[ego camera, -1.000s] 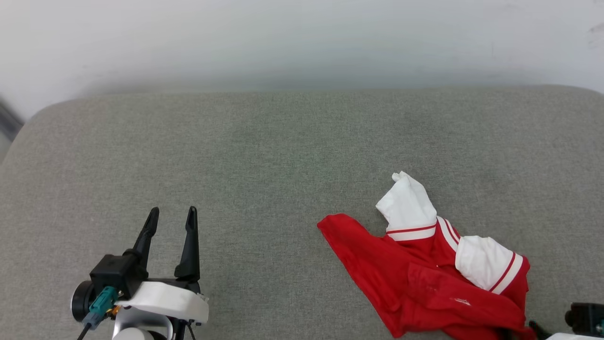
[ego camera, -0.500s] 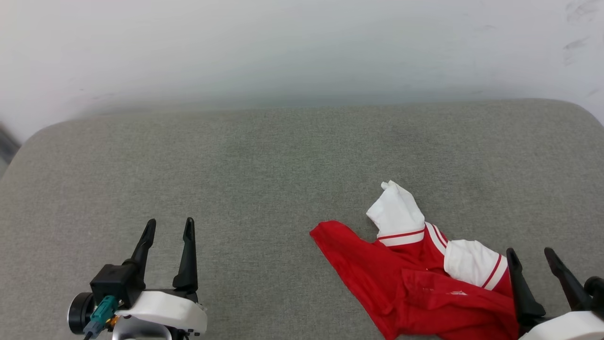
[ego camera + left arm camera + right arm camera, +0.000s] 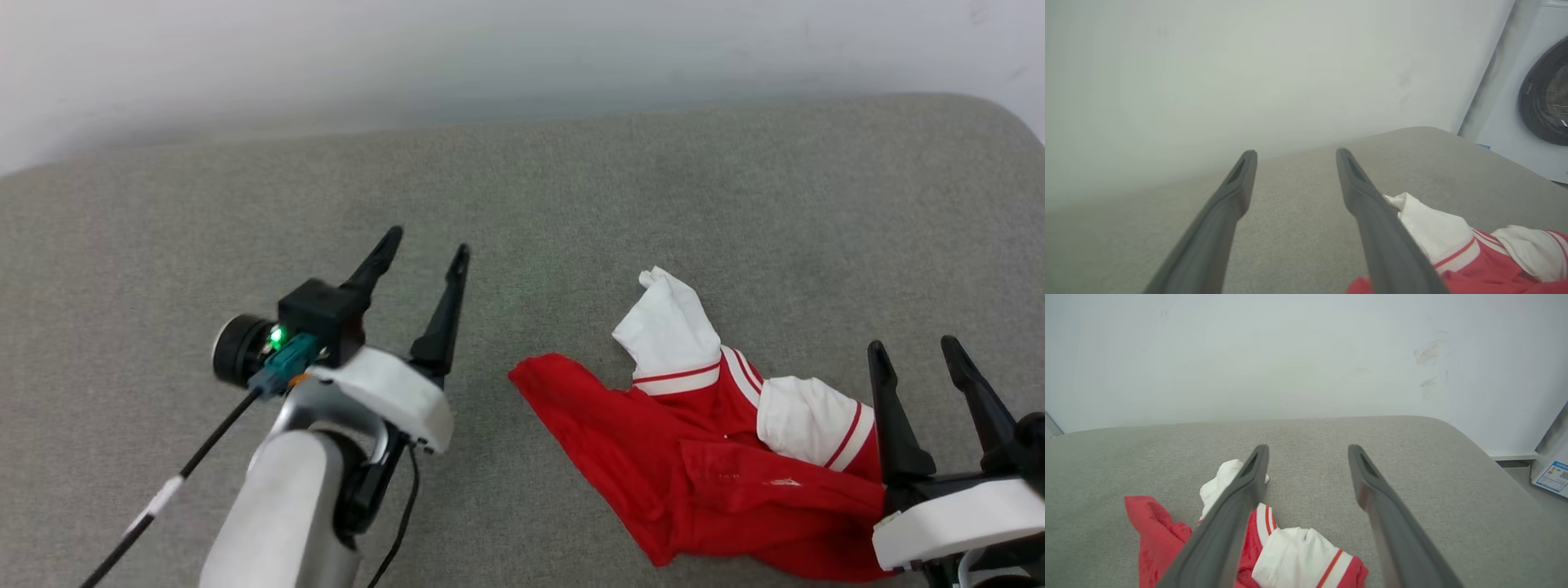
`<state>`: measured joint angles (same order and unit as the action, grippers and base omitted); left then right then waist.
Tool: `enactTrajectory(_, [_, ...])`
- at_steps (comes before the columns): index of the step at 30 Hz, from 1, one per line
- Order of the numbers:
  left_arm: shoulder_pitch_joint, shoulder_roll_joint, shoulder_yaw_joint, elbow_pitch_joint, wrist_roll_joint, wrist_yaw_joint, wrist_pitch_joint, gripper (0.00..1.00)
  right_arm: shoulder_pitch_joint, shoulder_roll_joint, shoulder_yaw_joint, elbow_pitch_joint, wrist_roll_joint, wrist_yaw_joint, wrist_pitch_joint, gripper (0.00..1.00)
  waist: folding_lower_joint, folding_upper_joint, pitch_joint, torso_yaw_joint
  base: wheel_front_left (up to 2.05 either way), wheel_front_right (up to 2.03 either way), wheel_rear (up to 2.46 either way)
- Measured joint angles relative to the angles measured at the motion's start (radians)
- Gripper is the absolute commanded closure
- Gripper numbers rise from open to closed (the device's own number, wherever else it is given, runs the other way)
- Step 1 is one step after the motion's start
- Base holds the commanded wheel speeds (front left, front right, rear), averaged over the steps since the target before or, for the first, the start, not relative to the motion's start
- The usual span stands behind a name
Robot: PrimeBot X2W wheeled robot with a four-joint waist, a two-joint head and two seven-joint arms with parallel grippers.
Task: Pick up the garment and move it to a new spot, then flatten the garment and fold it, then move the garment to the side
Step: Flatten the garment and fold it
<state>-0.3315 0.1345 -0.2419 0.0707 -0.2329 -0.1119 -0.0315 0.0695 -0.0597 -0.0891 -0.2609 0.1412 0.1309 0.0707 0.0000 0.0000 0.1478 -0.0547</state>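
Note:
The garment (image 3: 718, 465) lies crumpled on the grey padded surface at the lower right of the head view, red body bunched, two white sleeves with red stripes on top; its lettering is hidden. My left gripper (image 3: 426, 245) hovers open to the garment's left, a little apart from its red corner. My right gripper (image 3: 913, 347) stands open at the garment's right edge. In the left wrist view the garment (image 3: 1457, 249) lies right of my open left gripper (image 3: 1293, 154). In the right wrist view the garment (image 3: 1294, 559) lies below and left of my open right gripper (image 3: 1308, 449).
The grey padded surface (image 3: 571, 204) ends at a pale wall (image 3: 490, 49) at the back, with rounded corners. A white washing machine (image 3: 1531, 102) stands beyond the surface's right end. Its lower part bears a label.
My left arm has risen and reached forward and to the right, toward the garment. My right gripper has come up into view beside the garment. The camera has tilted, shifting the whole picture.

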Motion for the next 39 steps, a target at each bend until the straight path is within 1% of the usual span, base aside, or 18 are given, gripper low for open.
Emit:
enactTrajectory(4, [-0.098, 0.0, -0.088, 0.056, -0.029, -0.012, 0.119, 0.0, -0.024, 0.004, 0.004, -0.005, -0.003, 0.0, -0.001, 0.0, 0.0001, 0.0, 0.052, -0.024, 0.0, 0.0, 0.0])
enactTrajectory(7, [-0.141, 0.024, -0.166, 0.093, -0.062, -0.016, 0.225, 0.0, -0.035, 0.006, 0.009, -0.002, -0.005, 0.0, -0.001, 0.0, 0.0, 0.0, 0.084, -0.044, 0.0, 0.0, 0.0])
enactTrajectory(11, [-0.179, 0.089, -0.299, 0.119, -0.125, -0.017, 0.362, 0.0, -0.049, 0.007, 0.014, 0.008, 0.01, 0.0, -0.01, 0.0, 0.0001, 0.0, 0.118, -0.066, 0.0, 0.0, 0.0])
enactTrajectory(16, [-0.216, 0.172, -0.414, 0.149, -0.2, -0.017, 0.5, 0.0, -0.061, 0.008, 0.018, 0.028, 0.035, 0.0, -0.019, 0.0, 0.0001, 0.0, 0.144, -0.082, 0.0, 0.0, 0.0])
enactTrajectory(21, [-0.254, 0.23, -0.521, 0.177, -0.27, -0.017, 0.61, 0.0, -0.069, 0.008, 0.022, 0.044, 0.055, 0.0, -0.028, 0.0, 0.0001, 0.0, 0.152, -0.093, 0.0, 0.0, 0.0])
enactTrajectory(23, [-0.277, 0.242, -0.563, 0.182, -0.296, -0.017, 0.643, 0.0, -0.07, 0.008, 0.023, 0.049, 0.055, 0.0, -0.031, 0.0, 0.0, 0.0, 0.154, -0.096, 0.0, 0.0, 0.0])
enactTrajectory(24, [-0.29, 0.25, -0.588, 0.184, -0.309, -0.017, 0.666, 0.32, -0.071, 0.008, 0.023, 0.051, 0.058, 0.0, -0.031, 0.0, 0.0, 0.0, 0.154, -0.098, 0.0, 0.0, 0.0])
enactTrajectory(26, [-0.315, 0.267, -0.631, 0.182, -0.336, -0.017, 0.695, 1.0, -0.072, 0.008, 0.026, 0.057, 0.063, 0.0, -0.036, 0.0, 0.0, 0.0, 0.154, -0.103, 0.0, 0.0, 0.0])
enactTrajectory(28, [-0.333, 0.282, -0.666, 0.18, -0.35, -0.017, 0.708, 1.0, -0.075, 0.008, 0.026, 0.059, 0.064, 0.0, -0.037, 0.0, 0.0, 0.0, 0.155, -0.108, 0.0, 0.0, 0.0])
enactTrajectory(30, [-0.34, 0.291, -0.679, 0.184, -0.364, -0.02, 0.7, 1.0, -0.078, 0.008, 0.026, 0.063, 0.067, 0.0, -0.041, 0.0, 0.0, 0.0, 0.155, -0.112, 0.0, 0.0, 0.0])
enactTrajectory(35, [-0.346, 0.316, -0.665, 0.195, -0.363, -0.02, 0.642, 1.0, -0.076, 0.008, 0.012, 0.07, 0.071, 0.0, -0.049, 0.0, 0.0001, 0.0, 0.144, -0.108, 0.0, 0.0, 0.0])
enactTrajectory(36, [-0.345, 0.329, -0.656, 0.191, -0.36, -0.014, 0.626, 1.0, -0.073, 0.008, 0.009, 0.071, 0.072, 0.0, -0.05, 0.0, 0.0, 0.0, 0.14, -0.105, 0.0, 0.0, 0.0])
enactTrajectory(39, [-0.325, 0.373, -0.615, 0.162, -0.36, 0.03, 0.571, 1.0, -0.069, 0.008, 0.0, 0.071, 0.073, 0.0, -0.052, 0.0, 0.0, 0.0, 0.126, -0.091, 0.0, 0.0, 0.0])
